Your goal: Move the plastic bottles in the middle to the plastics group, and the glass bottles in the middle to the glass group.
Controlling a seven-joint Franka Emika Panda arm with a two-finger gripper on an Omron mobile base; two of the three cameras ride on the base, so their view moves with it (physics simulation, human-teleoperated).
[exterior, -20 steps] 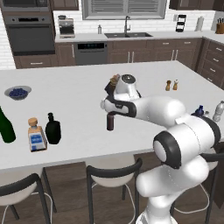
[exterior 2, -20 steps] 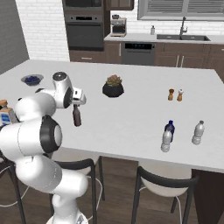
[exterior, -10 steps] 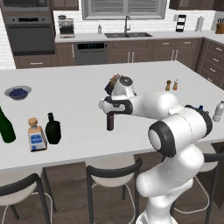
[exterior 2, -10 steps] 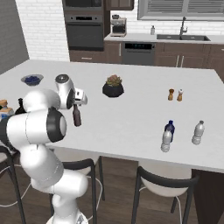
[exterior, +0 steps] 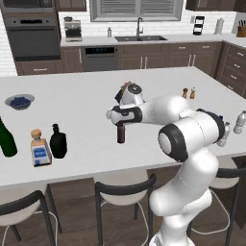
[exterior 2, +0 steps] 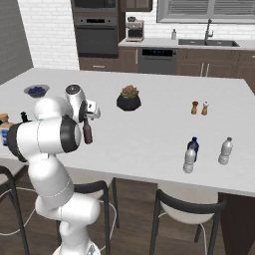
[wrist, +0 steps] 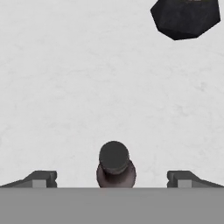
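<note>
Even, bright rendered light washes the white table (exterior: 72,101) in both base views, with no glare and only faint, soft shadows beneath the standing bottles. Backgrounds at the top of the frames stay sharp. The hand view looks coarse and slightly blurred, the table surface mottled pale grey.

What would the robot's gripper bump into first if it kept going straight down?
Most likely the slim brown bottle: its cap sits right between the open gripper fingers, directly below. Under it lies the white counter.
</note>
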